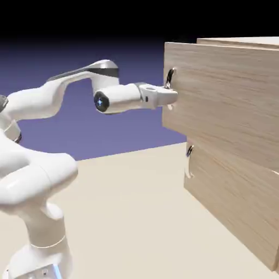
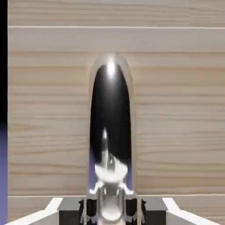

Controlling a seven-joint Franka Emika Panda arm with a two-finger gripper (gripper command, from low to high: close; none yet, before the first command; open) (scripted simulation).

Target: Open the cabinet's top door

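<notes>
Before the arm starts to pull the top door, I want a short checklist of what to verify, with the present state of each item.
1. Gripper is at the top door's handle, not the lower handle: ok.
2. Handle sits between the fingers, seen in the hand view: ok.
3. Jaws are shut on the handle: ok.
4. Hand is about level and faces the top door squarely: ok.
5. Top door is already out from the cabinet front: ok, it stands proud of the lower panel.
6. Grip is firm enough not to slip while pulling: cannot tell.
</notes>
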